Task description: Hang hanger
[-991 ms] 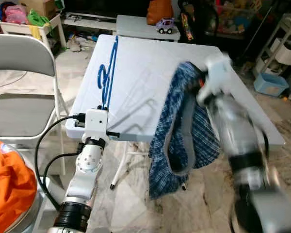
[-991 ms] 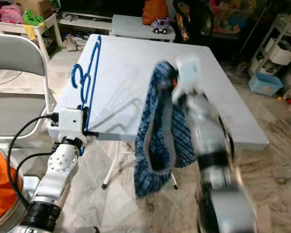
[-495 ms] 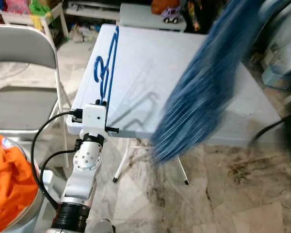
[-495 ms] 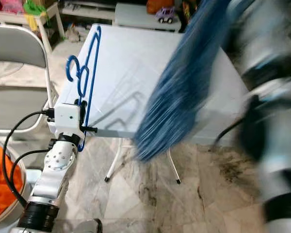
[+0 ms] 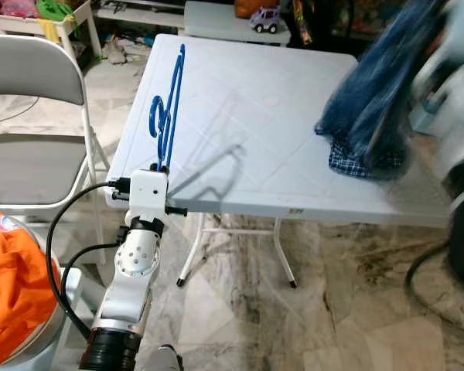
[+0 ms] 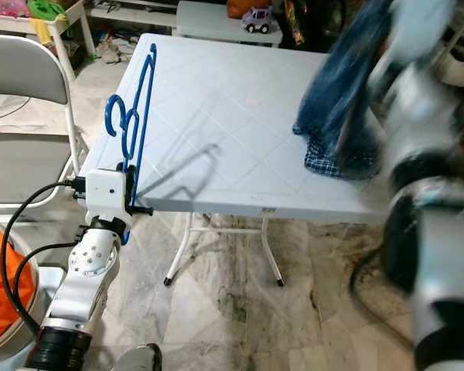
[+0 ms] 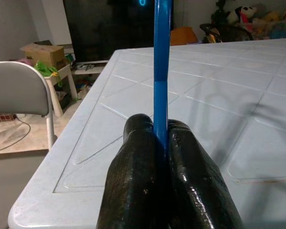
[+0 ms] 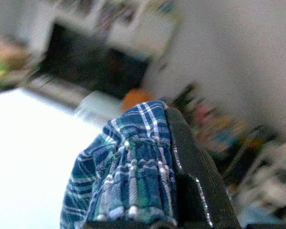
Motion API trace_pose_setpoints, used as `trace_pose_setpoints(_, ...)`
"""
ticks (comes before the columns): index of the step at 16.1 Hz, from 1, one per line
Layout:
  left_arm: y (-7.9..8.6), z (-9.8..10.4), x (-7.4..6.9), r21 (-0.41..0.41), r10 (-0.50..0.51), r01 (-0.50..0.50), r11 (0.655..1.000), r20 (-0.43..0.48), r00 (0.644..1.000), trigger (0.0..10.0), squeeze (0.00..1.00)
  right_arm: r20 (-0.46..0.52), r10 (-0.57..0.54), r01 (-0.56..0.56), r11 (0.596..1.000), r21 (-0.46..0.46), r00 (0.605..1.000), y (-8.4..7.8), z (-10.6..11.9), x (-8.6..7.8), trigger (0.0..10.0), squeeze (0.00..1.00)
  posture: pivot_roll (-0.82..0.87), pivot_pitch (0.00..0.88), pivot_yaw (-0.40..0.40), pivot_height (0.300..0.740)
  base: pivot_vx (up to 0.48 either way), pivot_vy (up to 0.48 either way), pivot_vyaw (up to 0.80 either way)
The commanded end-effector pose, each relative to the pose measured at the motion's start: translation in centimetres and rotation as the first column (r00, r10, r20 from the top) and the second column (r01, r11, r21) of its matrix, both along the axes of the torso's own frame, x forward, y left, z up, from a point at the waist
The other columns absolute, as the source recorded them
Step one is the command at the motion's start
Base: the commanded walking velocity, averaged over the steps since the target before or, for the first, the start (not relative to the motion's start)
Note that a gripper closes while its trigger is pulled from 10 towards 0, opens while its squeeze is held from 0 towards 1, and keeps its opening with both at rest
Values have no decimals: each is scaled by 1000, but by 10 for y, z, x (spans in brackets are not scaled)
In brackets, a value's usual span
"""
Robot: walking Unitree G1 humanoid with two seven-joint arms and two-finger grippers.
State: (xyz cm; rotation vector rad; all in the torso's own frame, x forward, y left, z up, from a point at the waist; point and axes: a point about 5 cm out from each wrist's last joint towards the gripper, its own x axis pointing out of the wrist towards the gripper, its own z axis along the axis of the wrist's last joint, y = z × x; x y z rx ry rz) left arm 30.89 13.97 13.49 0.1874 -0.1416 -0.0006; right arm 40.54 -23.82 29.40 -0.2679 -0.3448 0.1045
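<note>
The blue hanger (image 5: 168,108) stands on edge over the left side of the white desk (image 5: 247,131), its hook curling up near the desk's left rim and its long wire running away toward the far edge. Its near end is pinched in the left gripper (image 7: 160,157), whose two black fingers (image 7: 133,176) are pressed together on the wire at the desk's near left corner. In the left wrist view the wire rises straight up from between the fingers, above the desk's surface. The left arm (image 5: 131,270) reaches up to that corner from below, a black cable looping off its white wrist block.

On the right side of the desk a blue plaid shirt (image 5: 367,108) hangs from the right gripper (image 8: 181,191), its lower end bunched on the desk near the right rim. In the right wrist view the cloth is draped against one black finger (image 8: 193,171), so the gripper is clamped on the shirt. The right arm (image 6: 425,232) is blurred.

A grey folding chair (image 5: 31,116) stands just left of the desk, and an orange cloth (image 5: 11,286) lies in a basin at the near left. A toy car (image 5: 264,19) sits on a second desk beyond.
</note>
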Motion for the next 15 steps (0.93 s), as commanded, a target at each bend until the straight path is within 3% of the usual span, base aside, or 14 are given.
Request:
trace_pose_setpoints(1, 4, -28, -4, 28, 14, -10, 1000, -146, 989, 10000, 0, -100, 50, -52, 998, -18, 994, 2, -26, -1, 10000, 0, 293, 127, -150, 740, 0, 0, 0)
trace_pose_setpoints(2, 3, -30, -4, 28, 11, -7, 1000, -153, 988, 10000, 0, -214, 60, -62, 998, -6, 975, 1, -59, -4, 10000, 0, 287, 126, -146, 740, 0, 0, 0)
trace_pose_setpoints(3, 2, -30, -3, 30, 3, 2, 1000, -156, 988, 10000, 0, -304, 73, -70, 997, 21, 950, -1, -88, -10, 10000, 1000, 281, 125, -138, 740, 0, 0, 0)
trace_pose_setpoints(5, -3, -30, -1, 32, -25, 30, 999, -169, 985, 10000, 0, -460, 186, -219, 976, -17, 868, 6, -122, -20, 10000, 1000, 269, 119, -127, 740, 0, 0, 0)
trace_pose_setpoints(7, -4, -31, 0, 31, -30, 36, 999, -171, 985, 10000, 0, -509, 267, -343, 938, -59, 818, 14, -130, -25, 10000, 1000, 266, 118, -125, 740, 0, 0, 0)
trace_pose_setpoints(8, -6, -31, 1, 29, -39, 44, 999, -174, 984, 10000, 0, -559, 386, -528, 842, -112, 734, 26, -138, -37, 10000, 1000, 259, 112, -123, 740, 0, 0, 0)
trace_pose_setpoints(9, -8, -32, 2, 27, -42, 48, 998, -177, 983, 10000, 0, -568, 480, -618, 783, -65, 668, 33, -137, -45, 10000, 1000, 253, 106, -123, 740, 0, 0, 0)
trace_pose_setpoints(10, -9, -32, 2, 24, -48, 53, 998, -180, 982, 10000, 0, -577, 524, -667, 744, -50, 627, 37, -137, -50, 10000, 1000, 250, 103, -125, 740, 0, 0, 0)
trace_pose_setpoints(13, -11, -34, 2, 18, -47, 51, 999, -187, 981, 10000, 0, -598, 418, -609, 779, -153, 684, 36, -148, -47, 10000, 1000, 254, 101, -131, 740, 0, 0, 0)
trace_pose_setpoints(15, -10, -35, 2, 18, -38, 43, 999, -194, 980, 10000, 0, -436, 406, -475, 878, -56, 803, 42, -127, -37, 10000, 1000, 257, 102, -135, 740, 0, 0, 0)
